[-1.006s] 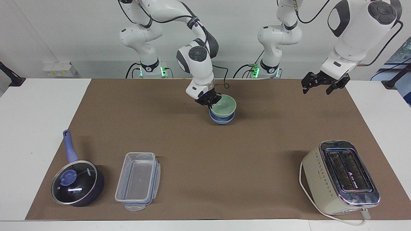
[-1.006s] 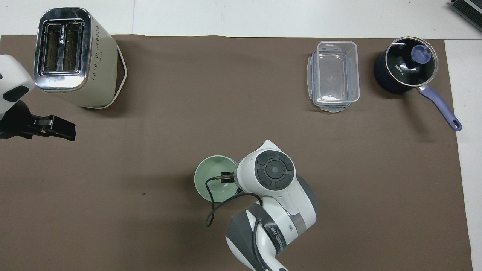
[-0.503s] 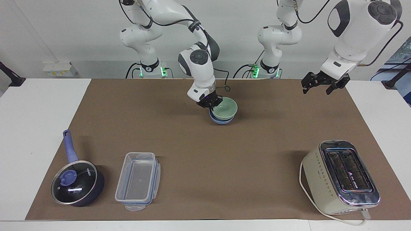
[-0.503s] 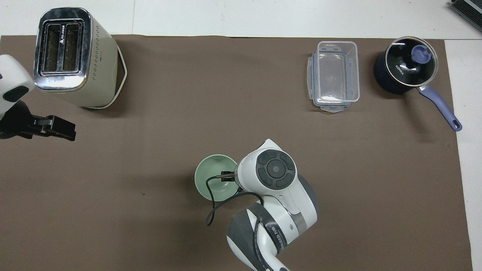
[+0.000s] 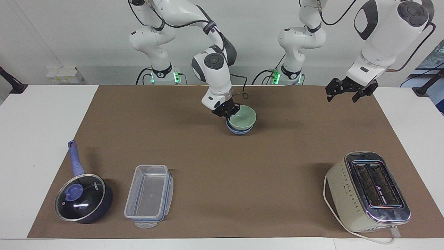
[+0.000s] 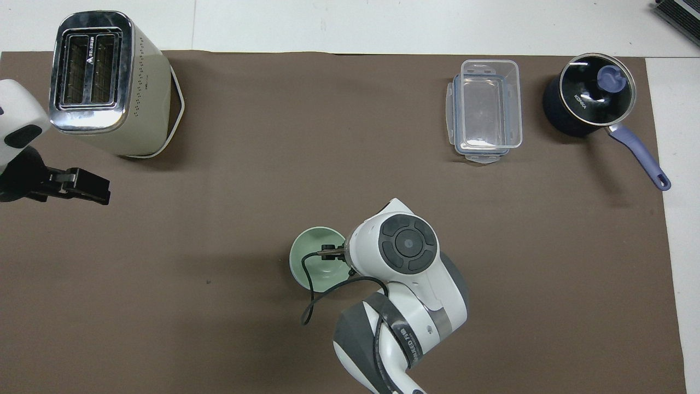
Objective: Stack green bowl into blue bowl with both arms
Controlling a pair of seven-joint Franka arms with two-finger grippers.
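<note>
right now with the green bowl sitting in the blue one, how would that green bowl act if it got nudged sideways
The green bowl looks rigid and smooth, so it would likely slide or rock rather than flex. It sits tilted in the blue bowl, so a nudge may tip it. The right gripper is at its rim, which probably steadies it. The left gripper waits over the mat.

A small pale mint-green bowl (image 5: pixel 244 118) sits in a periwinkle-blue bowl (image 5: pixel 238 131) on a plain brown mat (image 5: pixel 242 173), with a cream-and-chrome toaster (image 5: pixel 367 191), clear plastic container (image 5: pixel 149 195) and dark blue-handled saucepan (image 5: pixel 83 198).
</note>
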